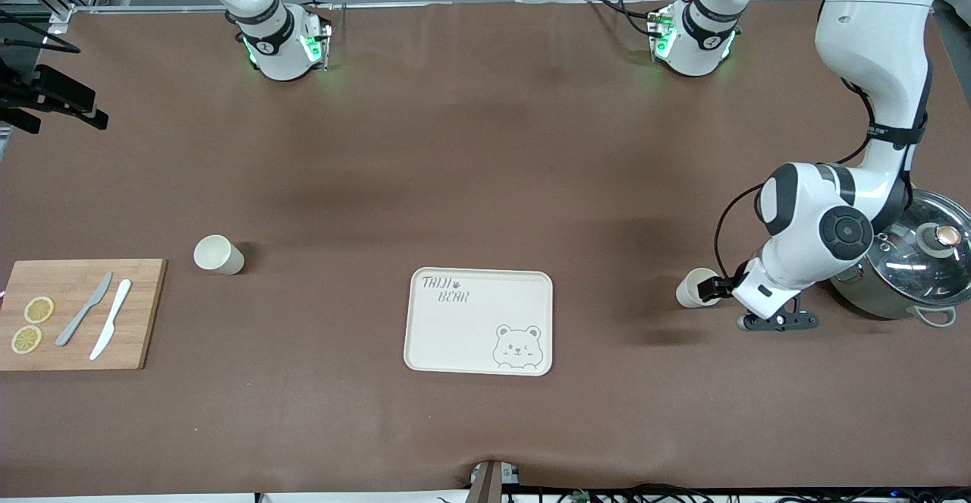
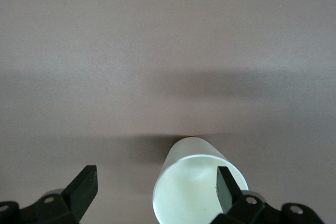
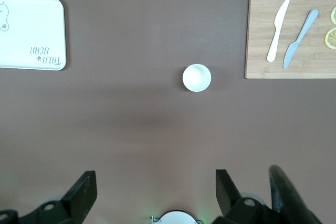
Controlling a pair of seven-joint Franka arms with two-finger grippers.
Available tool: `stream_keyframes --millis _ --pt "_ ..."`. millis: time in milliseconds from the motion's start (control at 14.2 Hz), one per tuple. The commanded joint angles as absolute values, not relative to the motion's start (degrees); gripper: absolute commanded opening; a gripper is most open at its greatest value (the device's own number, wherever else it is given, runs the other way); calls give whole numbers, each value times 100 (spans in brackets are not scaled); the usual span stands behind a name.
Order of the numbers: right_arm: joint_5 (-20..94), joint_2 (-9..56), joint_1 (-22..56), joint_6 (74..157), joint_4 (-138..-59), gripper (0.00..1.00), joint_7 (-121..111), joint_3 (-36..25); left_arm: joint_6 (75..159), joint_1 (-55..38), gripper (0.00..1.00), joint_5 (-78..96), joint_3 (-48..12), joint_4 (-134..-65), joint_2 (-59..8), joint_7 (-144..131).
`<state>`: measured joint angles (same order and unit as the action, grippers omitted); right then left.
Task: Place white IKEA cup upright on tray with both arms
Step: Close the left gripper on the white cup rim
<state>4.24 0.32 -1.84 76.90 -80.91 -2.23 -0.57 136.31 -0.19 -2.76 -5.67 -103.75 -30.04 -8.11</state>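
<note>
A white cup (image 1: 692, 289) (image 2: 194, 187) stands upright toward the left arm's end of the table, its mouth facing up toward my left gripper (image 1: 714, 287) (image 2: 156, 176). That gripper is low and open. One finger (image 2: 227, 188) shows against the cup's mouth and the other (image 2: 84, 187) is outside, so the rim's wall is between them. A second white cup (image 1: 218, 254) (image 3: 197, 77) stands upright toward the right arm's end. The cream bear tray (image 1: 479, 321) (image 3: 31, 32) lies between the cups, nearer the front camera. My right gripper (image 3: 156, 178) waits, open, high over the table near its base.
A wooden cutting board (image 1: 76, 313) (image 3: 291, 35) with two knives and lemon slices lies beside the second cup. A steel pot with a glass lid (image 1: 914, 264) stands right by the left arm's wrist. A black fixture (image 1: 53, 97) juts in at the table's edge.
</note>
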Motion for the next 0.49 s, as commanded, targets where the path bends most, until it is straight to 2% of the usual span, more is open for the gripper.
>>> stream_keyframes --millis 0,421 --pt "483 18 -281 7629 -8077 100 -255 0 13781 26 100 -246 -589 -10485 -3006 -703" --pt "483 18 -281 7629 -8077 100 -246 0 13877 62 100 -255 -589 -10643 -3006 -694"
